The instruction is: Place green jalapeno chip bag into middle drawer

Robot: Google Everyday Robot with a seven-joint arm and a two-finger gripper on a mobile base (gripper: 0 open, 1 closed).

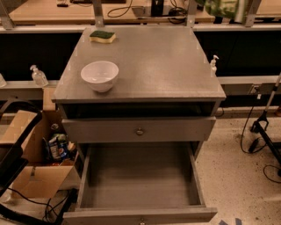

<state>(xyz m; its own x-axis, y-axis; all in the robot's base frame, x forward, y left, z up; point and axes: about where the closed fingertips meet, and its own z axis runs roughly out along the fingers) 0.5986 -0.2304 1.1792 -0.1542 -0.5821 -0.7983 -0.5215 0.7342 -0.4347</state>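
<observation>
The green jalapeno chip bag [221, 8] hangs blurred at the top right edge of the camera view, in the air beyond the cabinet's back right corner. My gripper is out of view above the top edge, so I cannot see what holds the bag. The middle drawer [85, 176] is pulled open at the bottom, with tall side walls, a bare grey floor and a small knob [141, 221] on its front. It lies well below and to the left of the bag.
A white bowl [100, 75] and a green-and-yellow sponge [102, 36] sit on the grey cabinet top [162, 66]. A shallower drawer [139, 130] above is shut. A cardboard box [33, 176] with a blue snack bag [57, 147] stands at left. Cables lie at right.
</observation>
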